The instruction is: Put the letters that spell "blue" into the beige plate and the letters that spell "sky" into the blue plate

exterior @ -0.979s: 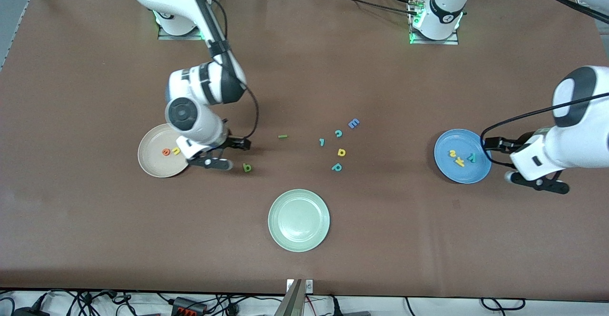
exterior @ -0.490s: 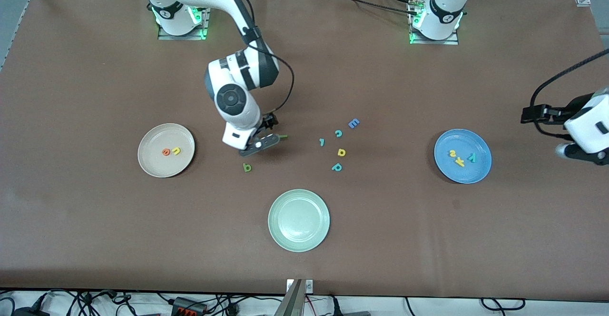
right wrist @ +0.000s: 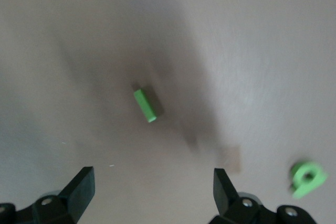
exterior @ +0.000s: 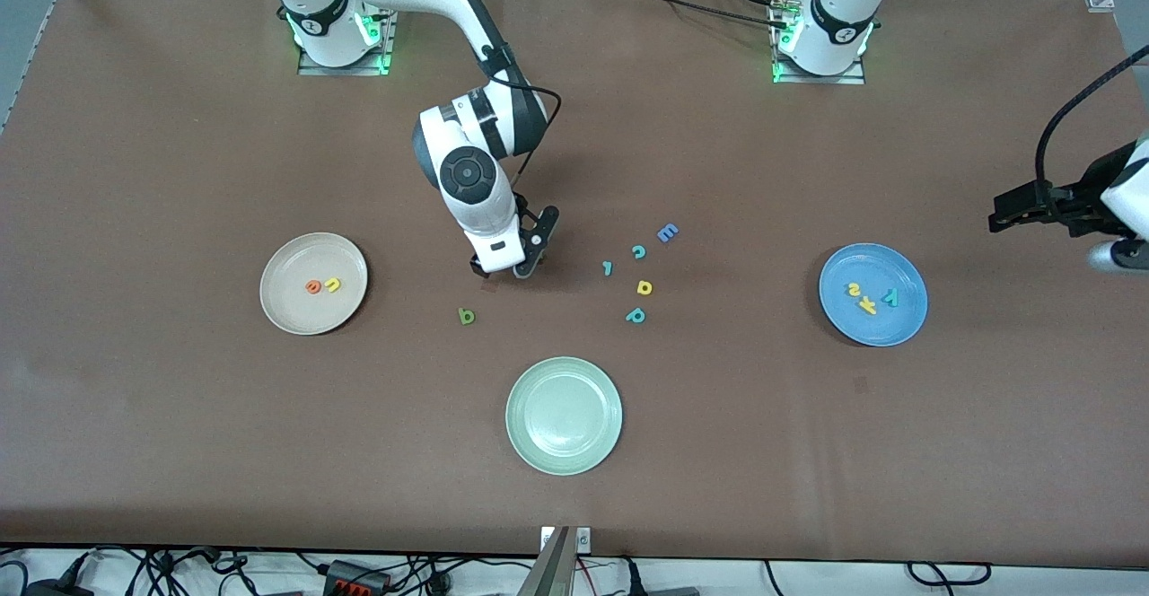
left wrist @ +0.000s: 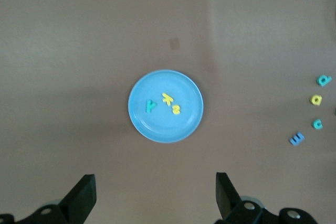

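Right hand (exterior: 530,259) has swung away from the beige plate (exterior: 278,300) and now hangs wide open over the green l (right wrist: 145,105). Looks like that's next; b (exterior: 465,315) waits nearby. Left hand (left wrist: 152,203), open, has backed off the blue plate (exterior: 907,327).

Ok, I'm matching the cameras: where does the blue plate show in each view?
Front view: blue plate toward the left arm's end of the table, three letters in it.
Left wrist view: blue plate whole, mid-picture.
Right wrist view: not in it.
Shared landmark: blue m, in the front and left wrist views.
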You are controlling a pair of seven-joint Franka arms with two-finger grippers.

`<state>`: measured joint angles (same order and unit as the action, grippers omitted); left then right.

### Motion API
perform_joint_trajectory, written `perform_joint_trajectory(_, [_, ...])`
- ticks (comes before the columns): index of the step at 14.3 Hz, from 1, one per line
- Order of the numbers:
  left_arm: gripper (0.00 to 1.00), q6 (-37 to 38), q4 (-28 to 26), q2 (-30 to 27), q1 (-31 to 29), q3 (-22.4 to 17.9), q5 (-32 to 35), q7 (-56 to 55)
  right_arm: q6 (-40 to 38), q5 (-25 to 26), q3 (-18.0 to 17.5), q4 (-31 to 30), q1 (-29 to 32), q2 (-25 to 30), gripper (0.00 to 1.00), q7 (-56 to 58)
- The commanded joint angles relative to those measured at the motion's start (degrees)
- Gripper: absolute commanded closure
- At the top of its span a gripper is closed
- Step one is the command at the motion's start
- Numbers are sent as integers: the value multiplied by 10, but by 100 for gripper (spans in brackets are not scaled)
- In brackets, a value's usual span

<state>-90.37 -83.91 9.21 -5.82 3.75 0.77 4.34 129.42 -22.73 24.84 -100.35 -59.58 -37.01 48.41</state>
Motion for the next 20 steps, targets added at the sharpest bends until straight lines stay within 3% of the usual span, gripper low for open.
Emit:
perform_joint_trajectory(1, [0, -81, -135, -101, 28, -23, -9, 2, 46, -66, -30, 1, 13, -19, 0, 144])
perform_joint_trajectory(4, [0, -90, -135, -106, 45, -25, -13, 1, 54, -79, -34, 0, 5, -25, 0, 169])
perform_joint_trajectory(8, [0, -87, -132, -110, 67, -56, -16, 4, 76, -77, -35, 0, -4, -39, 0, 190])
perform_joint_trajectory(13, [0, -78, -99, -82, 63, -51, -14, 21, 129, -74, -35, 1, -5, -68, 8, 199])
perform_joint_trajectory(14, [0, -76, -93, -81, 63, -51, -14, 29, 129, -74, -35, 1, -5, -69, 12, 201])
perform_joint_trajectory(16, [0, -77, -91, -76, 60, -51, -14, 43, 127, -74, -35, 2, -7, -69, 40, 205])
perform_joint_trajectory(20, [0, -76, -91, -76, 59, -51, -15, 44, 126, -76, -34, 2, -29, -67, 75, 196])
